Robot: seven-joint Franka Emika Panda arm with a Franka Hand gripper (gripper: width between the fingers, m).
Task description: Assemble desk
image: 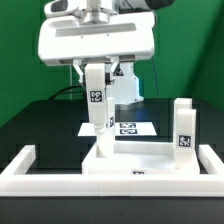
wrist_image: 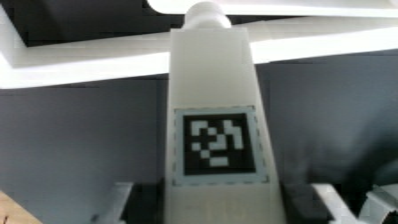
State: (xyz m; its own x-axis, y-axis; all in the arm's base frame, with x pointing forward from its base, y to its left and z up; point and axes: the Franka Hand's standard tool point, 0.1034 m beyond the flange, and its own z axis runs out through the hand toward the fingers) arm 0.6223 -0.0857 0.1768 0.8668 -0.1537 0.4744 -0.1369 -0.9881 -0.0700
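Note:
My gripper (image: 98, 78) is shut on a short square white leg (image: 96, 105) and holds it upright, its tag facing the camera. The leg's lower end is held just above the near left corner of the white desk top (image: 140, 160), which lies flat with its raised rim upward. In the wrist view the leg (wrist_image: 217, 110) runs from between my fingers (wrist_image: 118, 203) out towards the desk top (wrist_image: 89, 62), its round end in front of the rim. A second white leg (image: 184, 125) stands upright at the top's right end; whether it is joined there I cannot tell.
A low white border wall (image: 20, 165) runs round the left, front and right of the work area, and the desk top rests against its front part. The marker board (image: 130, 128) lies flat on the black table behind the desk top.

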